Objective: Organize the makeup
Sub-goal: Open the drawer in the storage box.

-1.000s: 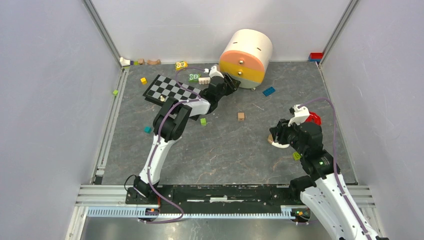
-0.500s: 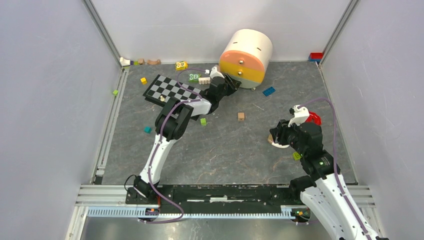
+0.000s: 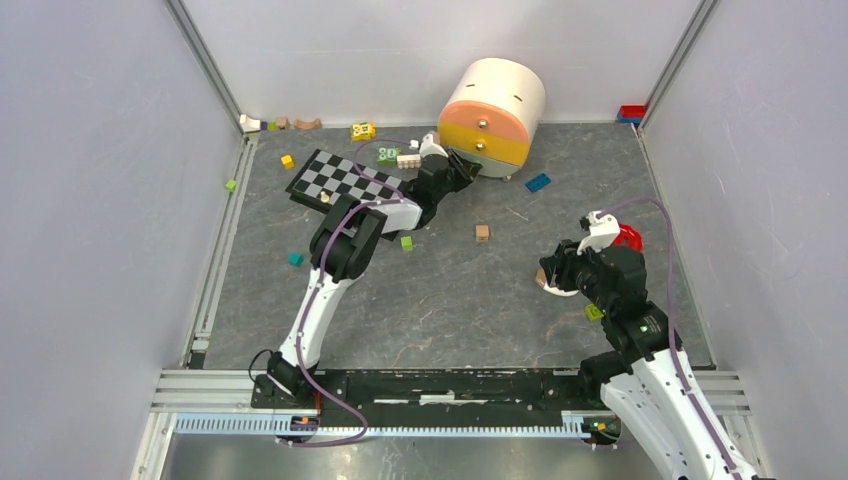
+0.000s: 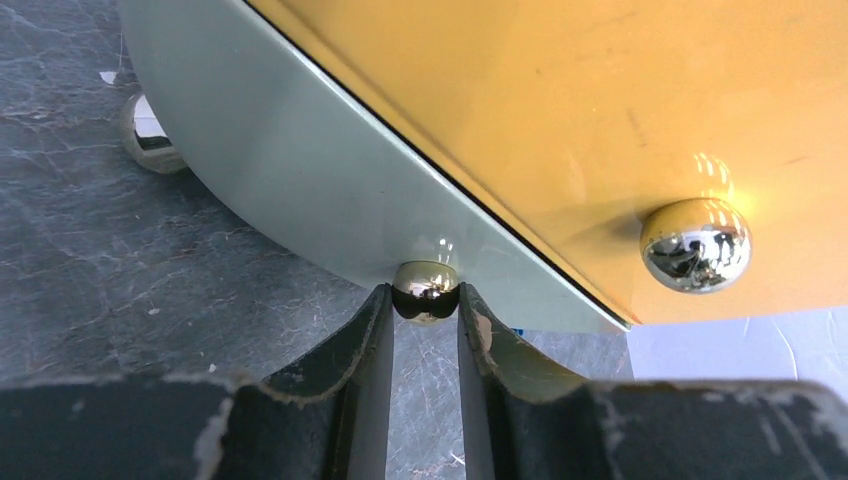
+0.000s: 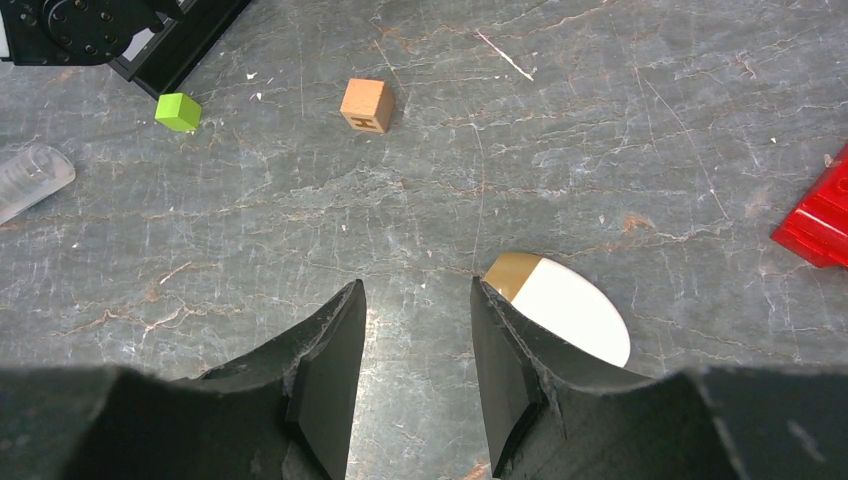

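Observation:
A round drawer unit [image 3: 495,110] with peach, yellow and pale grey-green fronts stands at the back. My left gripper [image 3: 462,166] reaches its bottom drawer. In the left wrist view, both fingers of the left gripper [image 4: 426,296] press on that drawer's chrome knob [image 4: 426,288]. The yellow drawer's knob [image 4: 695,245] is free. My right gripper [image 5: 415,292] hovers open over bare table with nothing between its fingers. A white egg-shaped sponge [image 5: 565,308] with a tan tip lies just right of its right finger. A clear tube [image 5: 30,178] lies at the far left.
A black-and-grey chessboard [image 3: 340,180] lies left of the left arm. A wooden cube [image 5: 365,104], a green cube [image 5: 178,111], a red brick [image 5: 815,220] and a blue brick [image 3: 538,182] lie scattered. More toy bricks line the back wall.
My left gripper's fingers have closed in onto the bottom drawer's knob. The right arm has hardly moved.

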Controlling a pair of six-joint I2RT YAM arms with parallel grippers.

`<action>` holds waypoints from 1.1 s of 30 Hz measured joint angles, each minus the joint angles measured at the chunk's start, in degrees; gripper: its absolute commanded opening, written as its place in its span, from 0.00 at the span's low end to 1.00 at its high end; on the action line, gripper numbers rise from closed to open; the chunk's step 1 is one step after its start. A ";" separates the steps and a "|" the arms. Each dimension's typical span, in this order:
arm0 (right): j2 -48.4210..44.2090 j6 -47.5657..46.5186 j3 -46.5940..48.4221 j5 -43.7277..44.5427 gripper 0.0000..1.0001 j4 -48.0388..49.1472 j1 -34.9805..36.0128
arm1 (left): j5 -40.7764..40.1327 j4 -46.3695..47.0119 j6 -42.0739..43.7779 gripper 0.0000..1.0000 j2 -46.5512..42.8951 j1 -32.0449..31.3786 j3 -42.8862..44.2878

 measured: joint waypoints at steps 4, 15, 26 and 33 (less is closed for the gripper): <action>-0.17 0.02 0.00 0.09 0.50 -0.02 0.00 | 0.17 2.91 0.00 0.22 -0.92 0.04 -2.95; -0.37 0.24 -0.11 -0.02 0.50 0.02 0.00 | 1.64 7.50 0.07 0.21 -8.85 0.04 -16.92; -1.68 0.98 -1.51 -0.11 0.50 -0.02 0.00 | 2.75 11.08 0.87 0.21 -14.21 -1.01 -26.60; -2.32 1.64 -1.70 -0.13 0.50 -0.04 0.00 | 2.80 14.29 1.11 0.26 -15.54 -1.42 -30.88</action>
